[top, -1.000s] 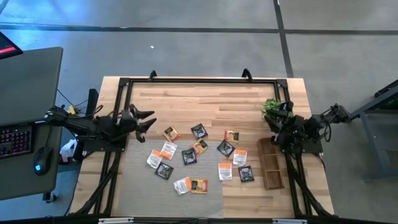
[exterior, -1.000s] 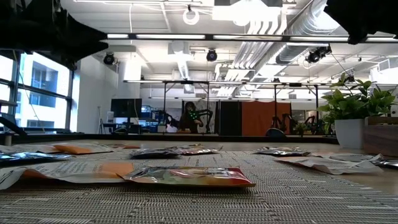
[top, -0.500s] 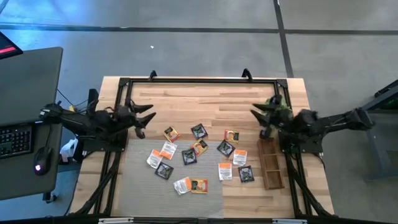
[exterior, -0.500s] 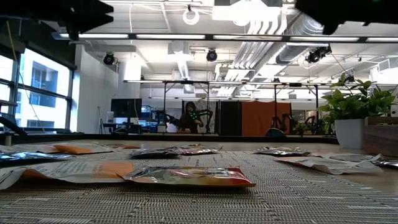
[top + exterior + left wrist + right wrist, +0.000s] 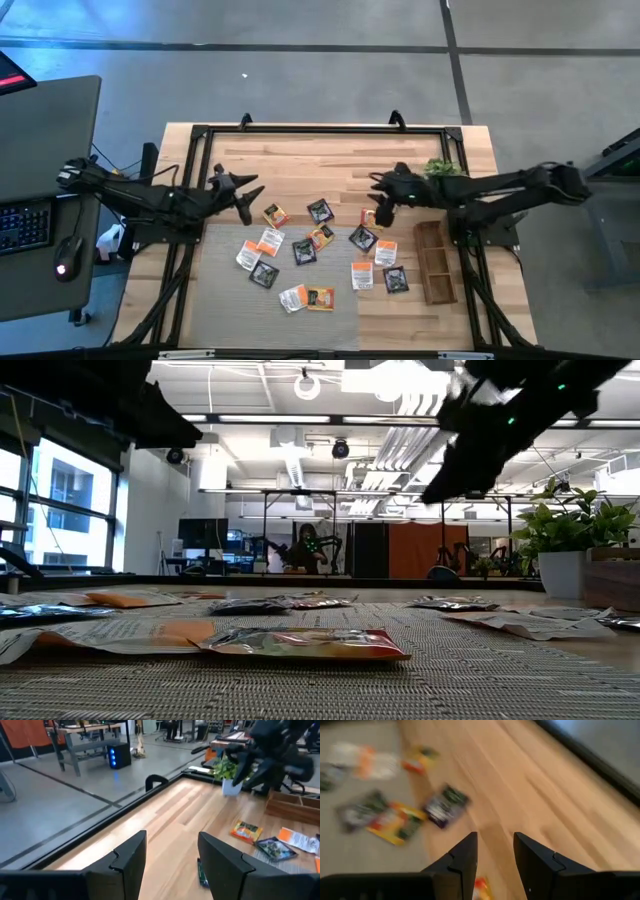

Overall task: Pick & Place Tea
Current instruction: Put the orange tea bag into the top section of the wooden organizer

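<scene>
**Grey mat strewn with tea sachets, two empty grippers closing in from either side**

Grey woven mat [image 5: 225, 300] covers the near part of the wooden desk [image 5: 300, 160], and it is the landmark here. About a dozen flat square tea sachets [image 5: 318, 239] lie scattered over the mat's far half and on the bare wood just past its right edge; none is lifted. At the mat's far left corner the left gripper [image 5: 243, 196] hovers, fingers spread and empty, pointing toward an orange-yellow sachet [image 5: 275, 215] just beside it. Beyond the mat's far right corner the right gripper [image 5: 381, 196] hangs above the desk, fingers spread and empty, almost over an orange sachet [image 5: 372, 218]. Each arm looks nearest to its own sachet. Right of the mat lies a narrow wooden tray [image 5: 435, 262], with a potted plant [image 5: 441, 169] farther back.
</scene>
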`<action>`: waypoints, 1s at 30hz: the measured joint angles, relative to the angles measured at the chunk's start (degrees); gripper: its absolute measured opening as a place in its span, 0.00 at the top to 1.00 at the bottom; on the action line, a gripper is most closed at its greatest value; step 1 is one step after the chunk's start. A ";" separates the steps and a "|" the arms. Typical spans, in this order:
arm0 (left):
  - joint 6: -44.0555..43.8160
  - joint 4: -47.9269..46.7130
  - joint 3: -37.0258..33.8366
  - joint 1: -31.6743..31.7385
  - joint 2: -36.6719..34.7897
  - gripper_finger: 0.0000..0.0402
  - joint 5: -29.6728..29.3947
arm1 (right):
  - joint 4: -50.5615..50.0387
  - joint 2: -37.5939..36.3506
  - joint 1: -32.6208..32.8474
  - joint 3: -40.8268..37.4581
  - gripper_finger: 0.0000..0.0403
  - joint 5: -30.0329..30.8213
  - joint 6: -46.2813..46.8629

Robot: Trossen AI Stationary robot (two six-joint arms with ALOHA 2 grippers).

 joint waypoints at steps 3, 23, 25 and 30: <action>-2.65 0.02 0.00 0.00 0.82 0.56 -0.02 | -6.66 5.71 -1.72 2.45 0.69 -1.82 7.32; -4.39 -0.66 0.00 -0.02 0.85 0.56 0.50 | -14.29 20.17 -3.11 3.73 0.69 -7.60 28.27; -4.38 -0.95 0.00 -0.02 0.85 0.56 0.52 | -14.94 20.22 -3.11 3.73 0.69 -7.66 28.59; -4.99 -2.15 -0.02 -0.03 0.83 0.56 0.61 | -17.36 20.22 -3.09 3.75 0.69 -8.02 31.55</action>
